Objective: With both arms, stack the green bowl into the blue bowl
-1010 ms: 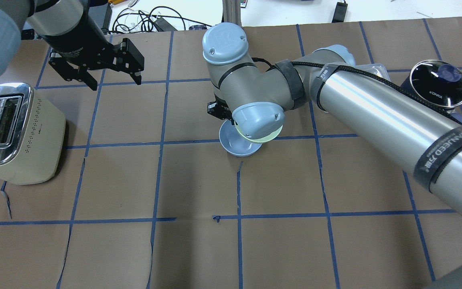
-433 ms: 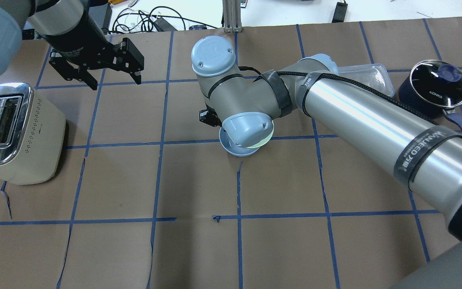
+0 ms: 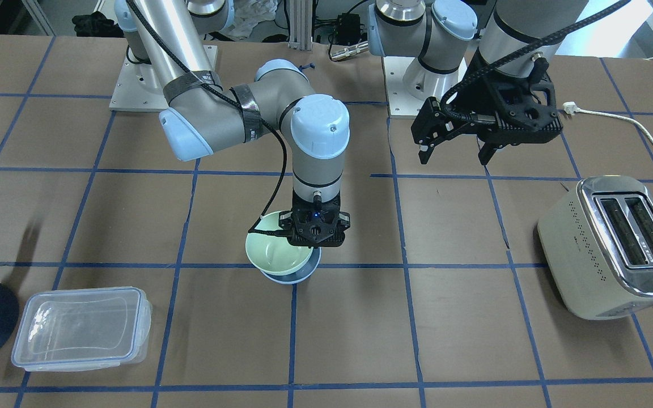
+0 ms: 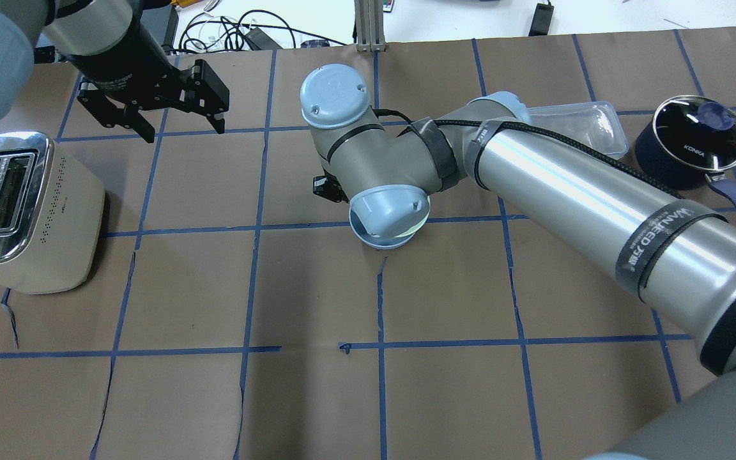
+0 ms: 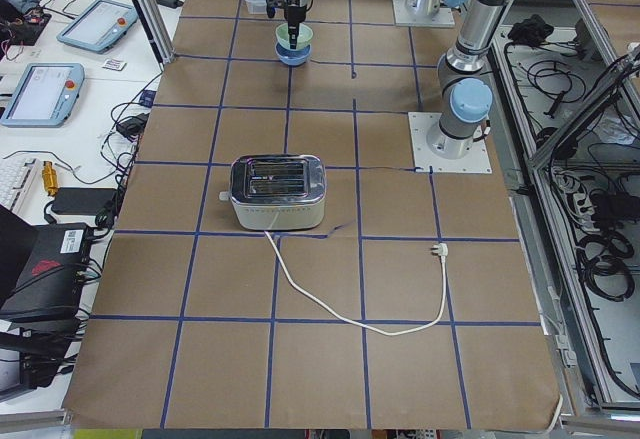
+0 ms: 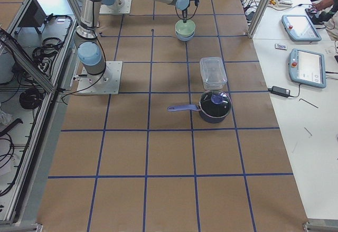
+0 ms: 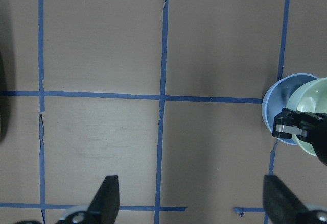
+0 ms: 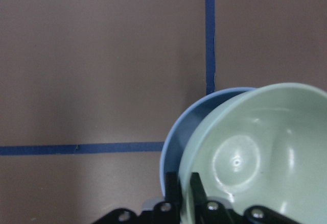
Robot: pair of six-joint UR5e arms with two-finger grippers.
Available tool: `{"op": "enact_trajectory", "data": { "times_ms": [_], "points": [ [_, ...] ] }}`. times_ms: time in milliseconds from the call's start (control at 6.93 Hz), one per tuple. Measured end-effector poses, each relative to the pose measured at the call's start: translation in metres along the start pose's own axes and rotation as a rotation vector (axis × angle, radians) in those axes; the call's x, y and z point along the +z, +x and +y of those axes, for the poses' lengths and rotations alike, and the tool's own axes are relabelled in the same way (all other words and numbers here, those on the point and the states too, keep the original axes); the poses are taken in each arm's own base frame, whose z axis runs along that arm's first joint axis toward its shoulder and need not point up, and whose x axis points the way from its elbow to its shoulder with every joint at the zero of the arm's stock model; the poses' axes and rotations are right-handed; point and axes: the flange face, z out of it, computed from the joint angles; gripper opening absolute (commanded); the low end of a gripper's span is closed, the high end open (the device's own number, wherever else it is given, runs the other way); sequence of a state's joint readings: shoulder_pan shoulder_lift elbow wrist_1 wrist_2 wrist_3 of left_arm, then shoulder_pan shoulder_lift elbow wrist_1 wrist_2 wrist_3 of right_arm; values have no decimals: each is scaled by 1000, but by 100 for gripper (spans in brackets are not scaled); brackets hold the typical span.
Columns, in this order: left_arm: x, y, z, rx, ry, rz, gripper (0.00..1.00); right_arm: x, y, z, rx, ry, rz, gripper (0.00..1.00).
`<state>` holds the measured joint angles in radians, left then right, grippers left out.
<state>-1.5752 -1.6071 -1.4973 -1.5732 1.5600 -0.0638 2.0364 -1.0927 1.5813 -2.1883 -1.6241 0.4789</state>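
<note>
Jaws of our right gripper (image 8: 185, 185) pinch the rim of the green bowl (image 3: 274, 252) — it sits just off-centre over the blue bowl (image 3: 291, 278). Our left gripper (image 3: 454, 157) hangs spread wide, well apart — we judge the right arm nearer.

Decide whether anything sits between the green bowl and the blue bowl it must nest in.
Nothing visible does. The right end effector grips the green bowl by its rim, over the blue bowl, slightly offset.
</note>
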Motion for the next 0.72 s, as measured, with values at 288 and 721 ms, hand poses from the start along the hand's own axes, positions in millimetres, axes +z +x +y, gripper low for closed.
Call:
{"op": "enact_trajectory", "data": {
  "times_ms": [288,721],
  "points": [
    [2,0,-1,-1,-3,0,100,-7,0,-8,7,55,-29,100],
    [0,-2,0,-3,1,0,100,-43,57,-40,55,80,-25,100]
  ]
}}
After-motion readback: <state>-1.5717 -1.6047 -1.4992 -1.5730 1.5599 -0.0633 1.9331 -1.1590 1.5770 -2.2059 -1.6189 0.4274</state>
